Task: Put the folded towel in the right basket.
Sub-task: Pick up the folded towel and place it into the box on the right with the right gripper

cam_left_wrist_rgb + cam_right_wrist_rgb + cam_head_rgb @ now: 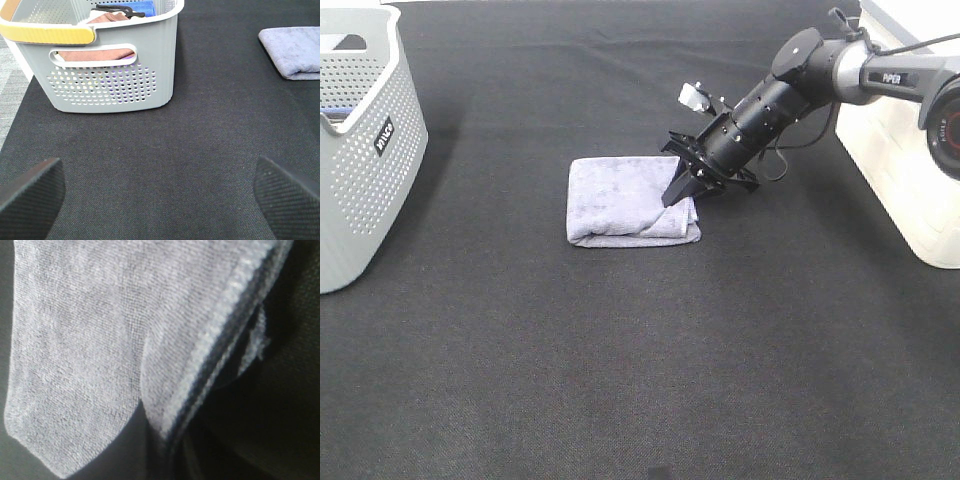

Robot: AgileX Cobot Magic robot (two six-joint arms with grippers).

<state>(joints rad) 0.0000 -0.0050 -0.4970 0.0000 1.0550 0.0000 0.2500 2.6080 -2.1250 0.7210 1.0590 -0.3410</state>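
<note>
A folded lavender-grey towel (625,198) lies on the black table cover near the middle. It also shows in the left wrist view (295,52) and fills the right wrist view (100,340). My right gripper (678,192) reaches down at a slant to the towel's right edge, and its jaws look closed on that edge, which is slightly raised. The right basket (905,160) is white and stands at the right edge, behind the right arm. My left gripper (160,200) is open and empty, low over the cover; it is out of the exterior view.
A grey perforated basket (360,150) with a yellow handle stands at the far left. In the left wrist view, this basket (100,75) holds several folded cloths. The black cover (640,380) spans the table.
</note>
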